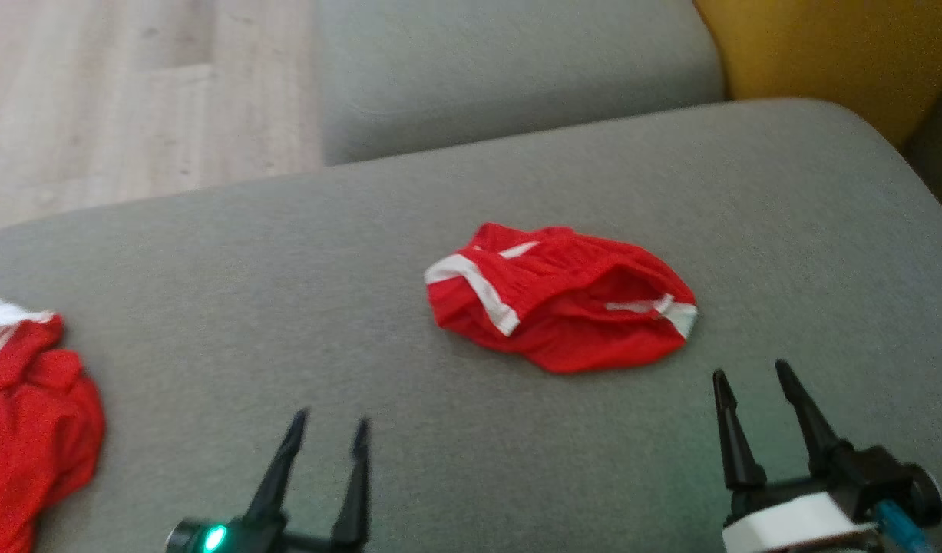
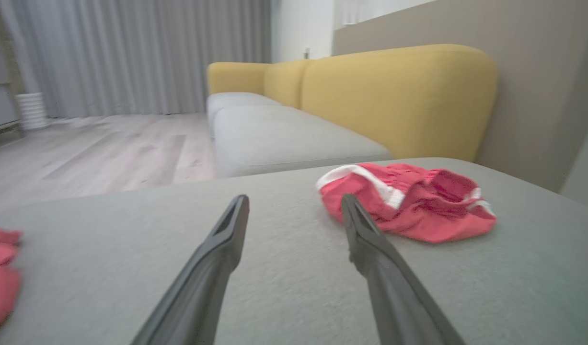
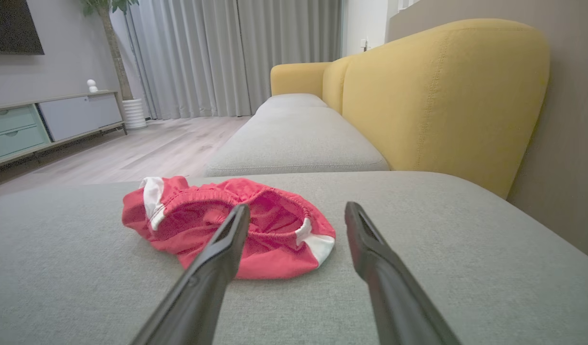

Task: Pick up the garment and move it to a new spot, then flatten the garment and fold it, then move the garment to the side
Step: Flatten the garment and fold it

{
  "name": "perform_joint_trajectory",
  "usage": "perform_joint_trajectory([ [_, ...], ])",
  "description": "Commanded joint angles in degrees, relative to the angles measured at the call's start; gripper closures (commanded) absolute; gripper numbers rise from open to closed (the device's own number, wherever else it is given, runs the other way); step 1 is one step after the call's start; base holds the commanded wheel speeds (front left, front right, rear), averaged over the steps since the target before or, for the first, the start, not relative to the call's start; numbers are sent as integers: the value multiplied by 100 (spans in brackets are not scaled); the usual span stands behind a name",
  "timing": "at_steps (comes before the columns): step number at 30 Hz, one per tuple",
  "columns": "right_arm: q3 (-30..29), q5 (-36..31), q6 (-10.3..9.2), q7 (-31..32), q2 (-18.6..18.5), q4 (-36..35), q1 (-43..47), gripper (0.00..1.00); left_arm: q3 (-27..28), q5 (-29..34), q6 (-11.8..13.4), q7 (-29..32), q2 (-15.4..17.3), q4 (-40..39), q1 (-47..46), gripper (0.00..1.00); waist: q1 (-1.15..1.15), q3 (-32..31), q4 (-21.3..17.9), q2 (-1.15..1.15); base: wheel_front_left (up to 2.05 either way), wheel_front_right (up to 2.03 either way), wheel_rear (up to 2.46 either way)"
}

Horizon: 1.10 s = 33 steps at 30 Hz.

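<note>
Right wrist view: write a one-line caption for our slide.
Open right gripper poised before a crumpled red garment on a grey sofa cushion.

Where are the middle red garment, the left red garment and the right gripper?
middle red garment [image 1: 570,315], head view, centre of cloth.
left red garment [image 1: 33,430], head view, red body.
right gripper [image 1: 749,369], head view, between fingertips.

Home living room: a yellow sofa [image 3: 442,96] is stretching ahead of the right pincer [image 3: 296,208], curtains [image 3: 202,57] hanging beyond, sideboard [image 3: 59,120] leftward.

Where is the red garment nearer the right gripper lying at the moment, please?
In the head view the red garment lies crumpled on the grey cushion, right of centre, just ahead and left of the right gripper.
</note>
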Motion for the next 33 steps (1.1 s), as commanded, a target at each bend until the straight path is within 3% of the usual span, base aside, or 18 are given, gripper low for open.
perform_joint_trajectory([
  [1,136,-4,-4,-62,-39,-214,-259,0,107,51,-29,-54,-58,-135,-357,0,-1,291,-325,0,0,0,0],
  [6,159,96,-4,-62,-39,-376,-512,0,-330,342,-344,-55,-58,472,-1444,0,-1,868,-811,0,0,0,0],
  [12,194,239,-4,-62,-39,-431,-810,0,-548,694,-327,-53,-58,1623,-2897,0,-1,1434,-1260,0,0,0,0],
  [18,186,366,-4,-62,-39,-469,-895,0,-895,863,-448,19,-48,2516,-3711,0,-1,1715,-1444,0,0,0,0],
  [25,150,394,-4,-62,-39,-513,-1000,0,-898,1293,238,40,110,3203,-4265,0,-1,1907,-1331,0,0,0,0],
  [26,147,386,-4,-62,-39,-516,-1018,0,-901,1300,269,25,119,3272,-4310,29,-1,1911,-1290,0,0,0,0],
  [27,143,376,-4,-62,-39,-517,-1033,0,-910,1299,285,8,125,3321,-4344,100,-1,1908,-1242,0,0,0,0],
  [33,103,337,-4,-62,-39,-488,-1030,0,-879,1072,330,-48,107,3289,-4291,100,-1,1699,-844,0,0,0,0],
])
